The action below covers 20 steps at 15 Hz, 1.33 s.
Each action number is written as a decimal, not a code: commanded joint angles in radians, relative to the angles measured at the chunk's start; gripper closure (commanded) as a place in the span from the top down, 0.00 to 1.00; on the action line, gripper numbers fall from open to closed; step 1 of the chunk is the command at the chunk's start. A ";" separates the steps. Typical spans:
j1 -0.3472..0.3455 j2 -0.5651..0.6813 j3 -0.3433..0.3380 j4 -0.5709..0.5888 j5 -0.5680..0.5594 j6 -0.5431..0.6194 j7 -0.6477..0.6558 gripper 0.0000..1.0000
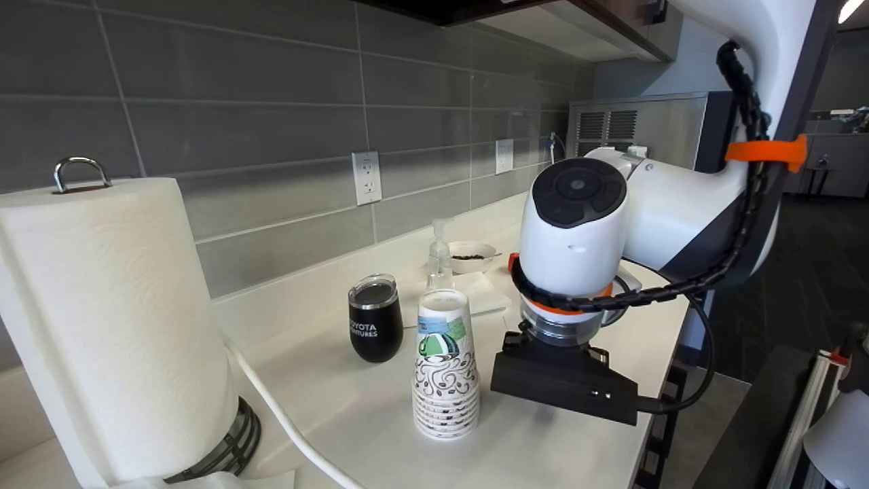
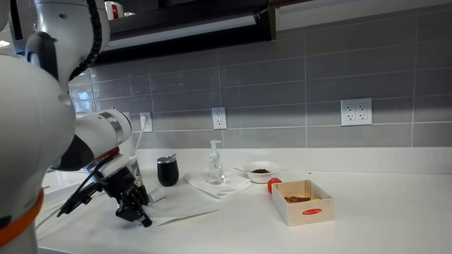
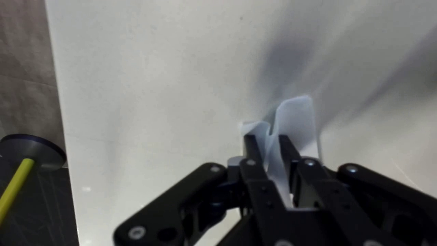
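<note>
My gripper point(image 3: 268, 141) points down low over the white counter. Its fingers are close together, with folds of a creased white paper sheet point(image 3: 297, 119) pinched between them in the wrist view. In an exterior view the gripper point(image 2: 144, 213) is at the near end of the white paper point(image 2: 180, 212), which lies on or just above the counter; I cannot tell which. In an exterior view the fingers are hidden behind the black gripper body. A stack of patterned paper cups point(image 1: 445, 367) stands beside the gripper, partly hidden behind the arm in an exterior view point(image 2: 135, 169).
A black tumbler point(image 1: 375, 322), paper towel roll point(image 1: 115, 326) and white cord point(image 1: 292, 421) are near. A soap dispenser point(image 2: 215, 167) stands on a napkin point(image 2: 229, 188). A bowl point(image 2: 261, 173), red ball point(image 2: 272, 183) and wooden box point(image 2: 310, 213) are farther along. The counter edge point(image 3: 63, 123) is at left.
</note>
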 commanded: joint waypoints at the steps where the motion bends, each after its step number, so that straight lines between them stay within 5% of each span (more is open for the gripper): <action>1: 0.006 -0.012 0.009 0.000 0.037 -0.011 -0.014 0.41; 3: 0.006 -0.015 0.011 0.000 0.045 -0.010 -0.017 0.34; 9: 0.013 -0.057 0.027 -0.012 0.114 -0.026 -0.065 0.79; 10: 0.014 -0.060 0.029 -0.011 0.127 -0.031 -0.077 0.36; 12: 0.017 -0.064 0.031 -0.010 0.143 -0.034 -0.089 0.40; 17: 0.025 -0.077 0.037 -0.008 0.174 -0.056 -0.111 0.01; 20: 0.026 -0.088 0.042 -0.008 0.189 -0.067 -0.125 0.00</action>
